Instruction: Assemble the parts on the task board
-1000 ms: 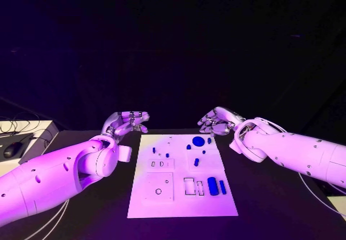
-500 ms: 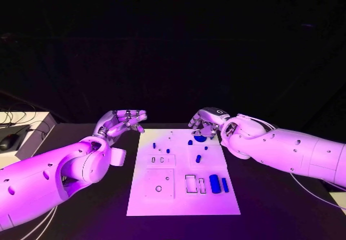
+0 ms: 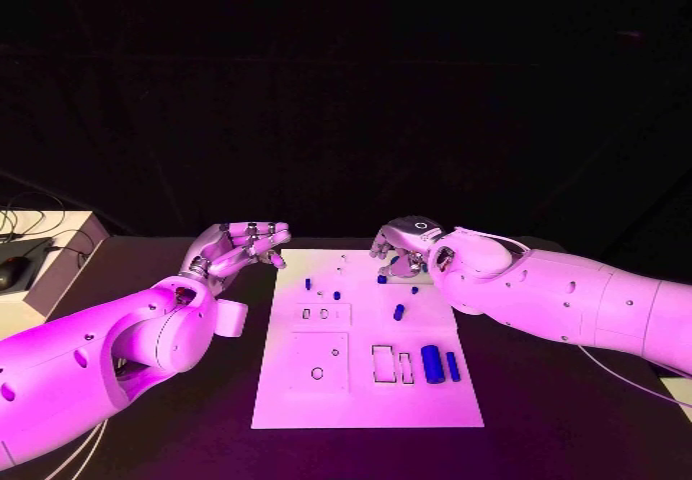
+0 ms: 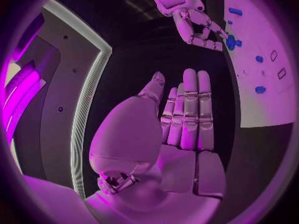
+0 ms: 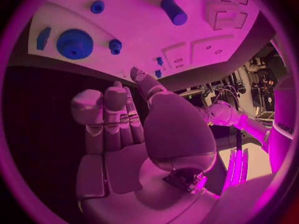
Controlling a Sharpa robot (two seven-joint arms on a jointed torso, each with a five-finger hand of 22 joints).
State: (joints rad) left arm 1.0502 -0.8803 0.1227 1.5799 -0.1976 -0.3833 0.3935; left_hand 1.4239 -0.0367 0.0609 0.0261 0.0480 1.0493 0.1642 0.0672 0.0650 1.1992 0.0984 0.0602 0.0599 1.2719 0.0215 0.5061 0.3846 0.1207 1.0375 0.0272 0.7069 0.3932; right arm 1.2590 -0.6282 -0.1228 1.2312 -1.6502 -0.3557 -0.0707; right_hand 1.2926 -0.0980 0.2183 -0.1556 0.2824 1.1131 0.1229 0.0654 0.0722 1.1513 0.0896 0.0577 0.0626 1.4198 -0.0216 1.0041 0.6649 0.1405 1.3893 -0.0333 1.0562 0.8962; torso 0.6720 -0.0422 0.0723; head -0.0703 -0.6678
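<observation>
The white task board [image 3: 361, 395] lies in the middle of the black table. Several blue parts lie on it: a gear [image 5: 74, 43] at the far edge, a short cylinder [image 3: 398, 312] mid-board, and two longer pieces [image 3: 430, 358] near the front right. My right hand [image 3: 401, 245] hovers over the far edge just above the gear [image 4: 231, 42], fingers apart and holding nothing, as the right wrist view [image 5: 124, 129] confirms. My left hand [image 3: 238, 245] hangs beside the board's far left corner, its fingers straight and empty [image 4: 184, 117].
Pale rectangular recesses [image 3: 320, 317] and small blue pegs [image 3: 336, 296] mark the board's left half. A light box with cables [image 3: 36, 255] stands at the table's left edge. Bare black table [image 3: 548, 400] surrounds the board.
The camera has shifted. My right hand has moved left over the board's far edge and now partly hides the gear. My left hand has hardly moved.
</observation>
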